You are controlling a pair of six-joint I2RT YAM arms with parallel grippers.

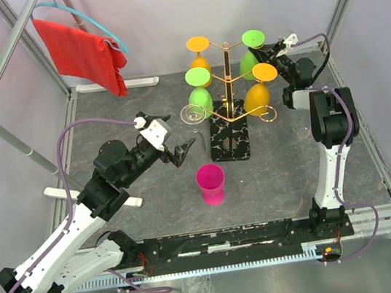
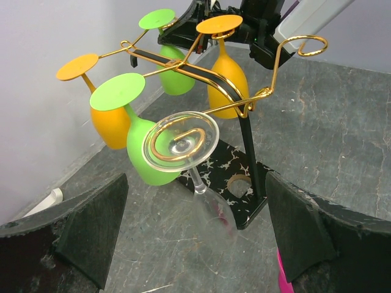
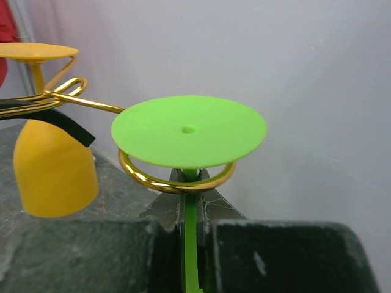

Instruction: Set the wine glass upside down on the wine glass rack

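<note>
The gold wire wine glass rack [image 1: 227, 75] stands on its black marble base [image 1: 230, 141] at mid table. A clear wine glass [image 2: 181, 140] hangs upside down by its foot on the rack's front-left spiral arm, also seen from above [image 1: 192, 114]. My left gripper [image 1: 180, 151] is open and empty just to the left of it, with its fingers [image 2: 91, 232] either side of the bowl but apart from it. My right gripper [image 1: 268, 52] is shut on the stem [image 3: 190, 244] of a green wine glass [image 3: 188, 130], whose foot rests on a gold ring at the rack's back right.
Two orange glasses [image 1: 198, 50] [image 1: 260, 92] and another green one [image 1: 199, 87] hang on the rack. A pink cup [image 1: 211, 183] stands in front of the base. A red cloth [image 1: 82, 49] hangs on a hanger at the back left, above a white pipe [image 1: 1, 124].
</note>
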